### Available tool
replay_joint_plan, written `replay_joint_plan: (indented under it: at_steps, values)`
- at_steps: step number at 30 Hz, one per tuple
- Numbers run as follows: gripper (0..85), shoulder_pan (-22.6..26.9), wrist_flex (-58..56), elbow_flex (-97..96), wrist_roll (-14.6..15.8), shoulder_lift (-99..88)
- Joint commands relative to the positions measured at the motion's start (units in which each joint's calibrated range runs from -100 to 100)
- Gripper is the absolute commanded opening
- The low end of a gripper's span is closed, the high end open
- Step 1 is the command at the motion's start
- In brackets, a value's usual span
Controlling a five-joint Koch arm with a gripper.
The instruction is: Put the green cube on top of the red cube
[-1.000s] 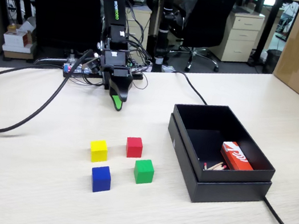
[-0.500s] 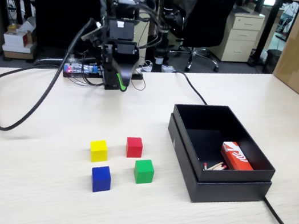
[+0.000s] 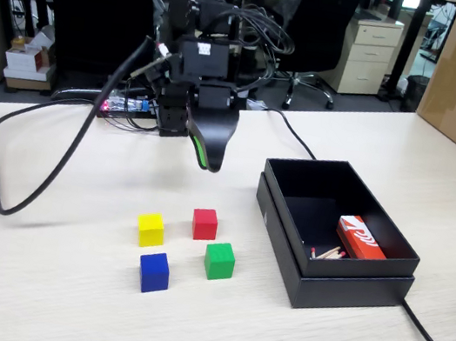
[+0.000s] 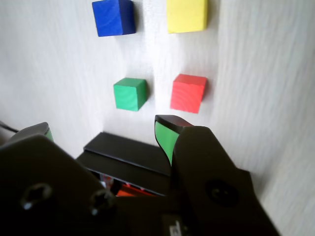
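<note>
- My gripper [image 3: 210, 164] hung in the upper middle of the fixed view, above the table [image 3: 49, 280] and clear of every cube; jaws were spread wide in the wrist view, nothing between them, nothing touched.
- I judged it staged high for a clean descent onto a cube, grasp not yet begun.
- Green cube [image 4: 130, 94] sat centre-left of the wrist view, just beside the red cube [image 4: 188, 93], not touching.
- Blue cube [image 4: 113, 17] and yellow cube [image 4: 187, 15] were along the top edge.
- Open black box [image 3: 336, 234], right of the fixed view, held a red-and-white packet [image 3: 360, 237], well apart from the cubes.
</note>
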Motion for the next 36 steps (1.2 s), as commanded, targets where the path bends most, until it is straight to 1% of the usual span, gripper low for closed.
replay_joint_plan:
  at_steps: [1,14,24,25,33,34,36]
  values:
    - [43.0,0.5,-0.1,7.8,-0.7,4.8]
    - [43.1,1.4,0.0,21.7,-0.3,30.5]
    - [43.2,1.5,0.0,25.4,-0.3,37.7]
    - [43.1,1.4,0.0,25.7,-0.3,40.7]
    - [41.9,1.3,0.4,26.5,-0.6,43.8]
    - [34.2,1.3,0.5,26.9,-0.6,43.9]
    - [25.8,1.2,0.9,27.5,-0.6,44.0]
